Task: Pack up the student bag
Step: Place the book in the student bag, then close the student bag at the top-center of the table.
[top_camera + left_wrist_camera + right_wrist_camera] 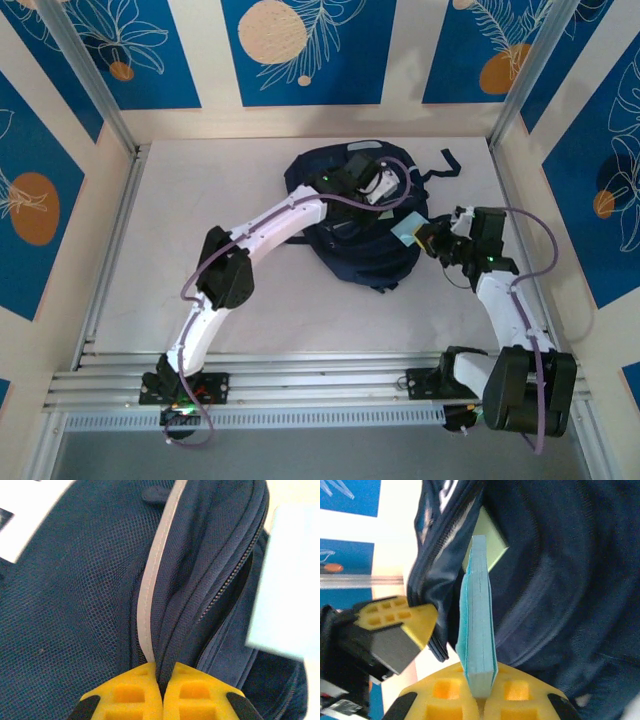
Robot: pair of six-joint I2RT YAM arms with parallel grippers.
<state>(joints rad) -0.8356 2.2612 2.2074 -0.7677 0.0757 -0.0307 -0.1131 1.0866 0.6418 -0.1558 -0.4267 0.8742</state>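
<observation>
The student bag [345,225] lies in the middle of the table, dark navy with a pale stripe [150,590]. My left gripper [162,680] is shut on a fold of the bag's fabric beside the open zipper; from above it sits on the bag's right side [392,198]. My right gripper [481,697] is shut on a thin light-blue booklet [477,615], held edge-on at the bag's opening [407,229]. The left gripper's yellow fingers [402,617] pinch the zipper edge just left of the booklet. A pale green flat item [490,547] shows inside the opening.
Black straps [445,168] trail from the bag toward the back right. Patterned blue and cream walls with metal posts [520,80] enclose the table. A metal rail [320,385] runs along the near edge by the arm bases.
</observation>
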